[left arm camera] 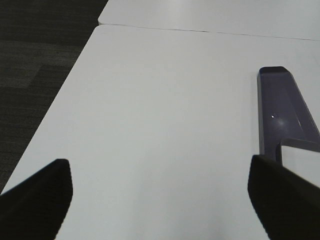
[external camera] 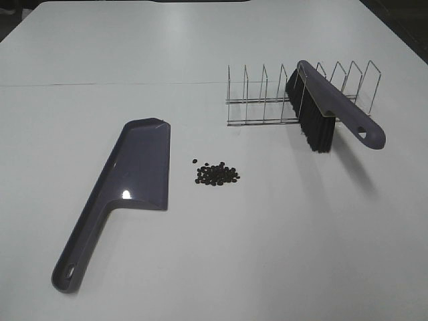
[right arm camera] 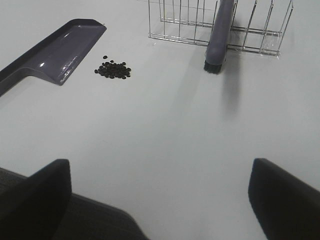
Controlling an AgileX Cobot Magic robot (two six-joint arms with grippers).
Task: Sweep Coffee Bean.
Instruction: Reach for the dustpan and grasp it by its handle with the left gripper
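Observation:
A small heap of dark coffee beans (external camera: 216, 174) (right arm camera: 113, 70) lies on the white table near its middle. Just left of the heap, a purple dustpan (external camera: 137, 167) (left arm camera: 282, 112) (right arm camera: 60, 47) lies flat, its long handle pointing toward the front left. At the back right a purple brush (external camera: 328, 107) (right arm camera: 219, 35) with black bristles leans in a wire rack (external camera: 261, 100) (right arm camera: 175, 20). Neither arm shows in the exterior high view. My left gripper (left arm camera: 157, 170) is open over bare table beside the dustpan. Well short of the beans and brush, my right gripper (right arm camera: 160, 170) is open and holds nothing.
Two white tabletops (external camera: 100, 60) meet at a seam running across the back. In the left wrist view the table's edge drops to dark floor (left arm camera: 35, 65).

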